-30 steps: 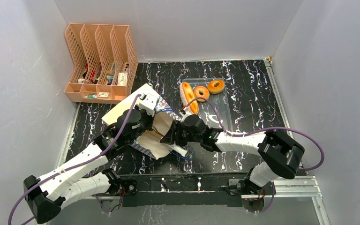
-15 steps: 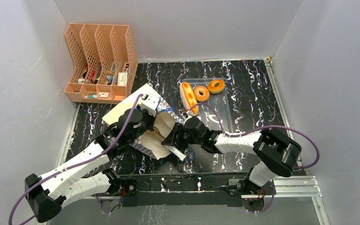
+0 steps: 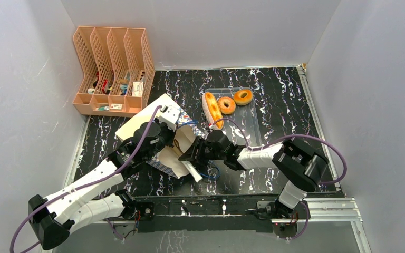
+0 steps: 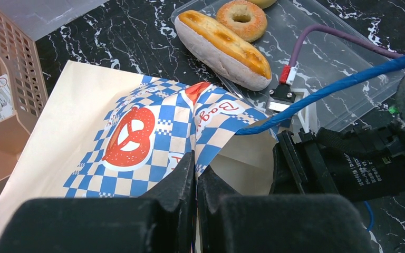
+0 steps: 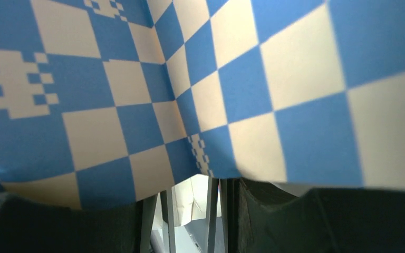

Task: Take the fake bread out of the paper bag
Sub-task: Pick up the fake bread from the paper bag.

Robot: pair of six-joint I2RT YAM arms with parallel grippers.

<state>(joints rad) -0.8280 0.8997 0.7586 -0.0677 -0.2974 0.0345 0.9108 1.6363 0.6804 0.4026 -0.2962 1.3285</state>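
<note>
Right hand [image 3: 190, 156] has pushed further left into the paper bag [image 4: 84, 132] mouth; its grip can't be told. Left hand [image 4: 195, 179] is pinching the bag rim open. Probably reaching for what's left inside.

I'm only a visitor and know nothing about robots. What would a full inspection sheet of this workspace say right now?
Surface: black, white-veined table.
Job's things: paper bag lies flat, mouth held open; long loaf and two rings sit on the clear tray; toast slice not seen.
Clutter: peach mesh organizer holding small items, far left.
Grippers: left gripper shut on the bag's upper edge; right gripper at the bag mouth, fingertips hidden.
Cables: a purple cable runs along each arm; the bag's blue cord handle crosses above the right gripper.
Surroundings: plain grey walls on three sides.
</note>
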